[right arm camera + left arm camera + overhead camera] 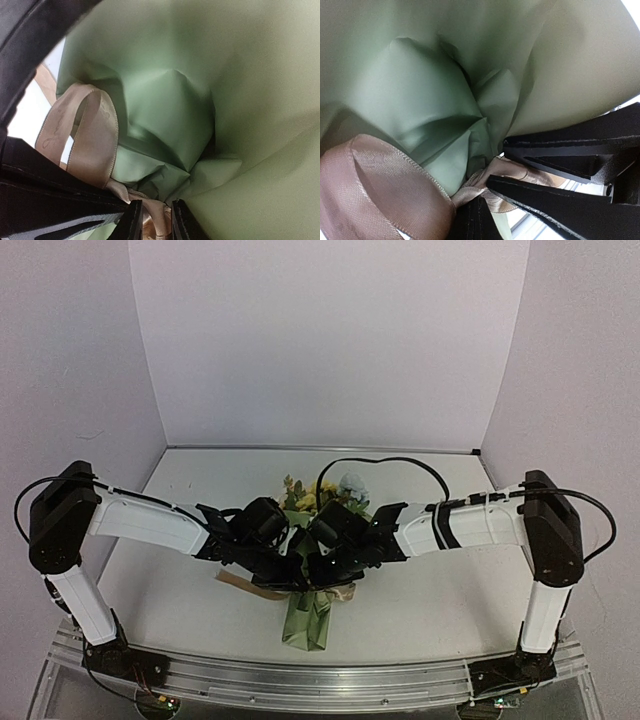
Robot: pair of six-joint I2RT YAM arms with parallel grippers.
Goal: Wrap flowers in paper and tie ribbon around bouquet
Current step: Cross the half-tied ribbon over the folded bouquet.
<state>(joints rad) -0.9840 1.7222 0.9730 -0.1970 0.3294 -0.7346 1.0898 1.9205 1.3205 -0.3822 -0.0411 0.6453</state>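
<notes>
The bouquet lies mid-table: yellow and pale blue flowers [320,493] stick out of the top of a cone of olive-green paper [305,620]. The tan ribbon [246,585] crosses the cone's waist, and one tail trails left. Both grippers meet over that waist. My left gripper [470,212] is shut, with the ribbon [470,192] pinched at its tips and a wide loop [375,190] beside it. My right gripper [155,222] is partly open around the ribbon [156,216], which runs between its two fingers [131,224]. Creased green paper [170,115] fills both wrist views.
The right gripper's black fingers [570,150] cross the right side of the left wrist view. The left gripper's black body [45,200] fills the lower left of the right wrist view. White walls close in the table [450,600] at the back and sides.
</notes>
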